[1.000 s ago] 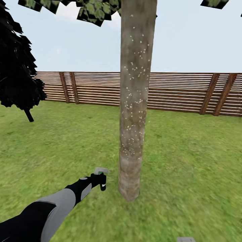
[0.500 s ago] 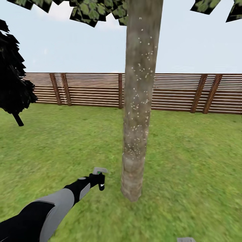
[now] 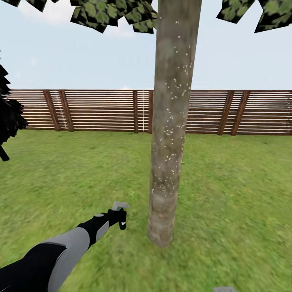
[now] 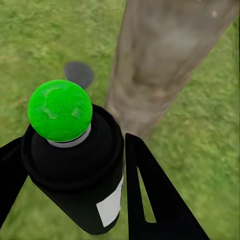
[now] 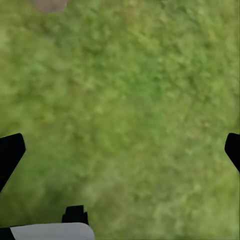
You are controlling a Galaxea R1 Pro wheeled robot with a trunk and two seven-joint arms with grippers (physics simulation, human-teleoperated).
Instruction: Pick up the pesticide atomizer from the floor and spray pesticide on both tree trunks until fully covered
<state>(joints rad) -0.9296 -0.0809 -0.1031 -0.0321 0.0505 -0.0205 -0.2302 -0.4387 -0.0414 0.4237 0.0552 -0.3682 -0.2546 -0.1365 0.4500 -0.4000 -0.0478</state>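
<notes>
Head view: the left arm reaches low toward the tree trunk (image 3: 170,134), its left gripper (image 3: 118,217) clamping the pesticide atomizer (image 3: 120,207) just beside the trunk's base. White pesticide (image 3: 172,121) specks dot the bark. Lawn (image 3: 235,194) runs to a slatted fence (image 3: 97,110).

Left wrist view: black fingers (image 4: 150,195) flank the green-capped atomizer (image 4: 75,155), near the trunk (image 4: 160,65).

Right wrist view: the right gripper (image 5: 120,152) hangs spread wide over grass (image 5: 130,90), holding nothing.

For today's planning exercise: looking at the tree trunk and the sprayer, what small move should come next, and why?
Probably aim the pesticide atomizer, clamped in the left gripper, at the trunk's base: white specks dot the tree trunk higher up, while its lowest stretch looks bare.
</notes>
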